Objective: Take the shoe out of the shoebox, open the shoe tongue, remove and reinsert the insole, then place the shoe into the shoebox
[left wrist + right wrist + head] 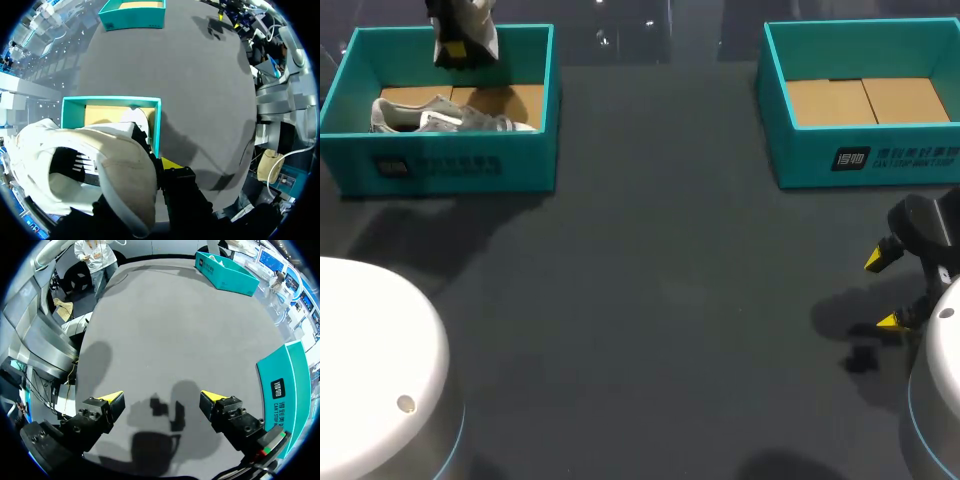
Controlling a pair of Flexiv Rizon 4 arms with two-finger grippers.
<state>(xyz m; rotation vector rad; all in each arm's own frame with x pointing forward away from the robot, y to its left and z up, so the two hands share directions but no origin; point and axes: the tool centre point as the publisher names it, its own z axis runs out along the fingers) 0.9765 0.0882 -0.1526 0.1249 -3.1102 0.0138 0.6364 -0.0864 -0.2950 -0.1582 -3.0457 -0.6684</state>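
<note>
Sneaker (100, 165) hangs above left shoebox (440, 165), left gripper (165, 167) clamped on its collar, presumably held clear for tongue work. Right gripper (162, 400) spread apart, idle over table (650, 300). Second sneaker (445, 117) lies boxed.

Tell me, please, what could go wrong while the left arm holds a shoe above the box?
1. The left end effector holds the white fabric shoe above the teal cardboard shoebox; only one yellow fingertip shows, so the grip may be shallow and the shoe might slip.
2. A second grey-and-white shoe lies in that shoebox; a fall could hit it.
3. The right end effector is open and far off, so it could hardly help.
</note>
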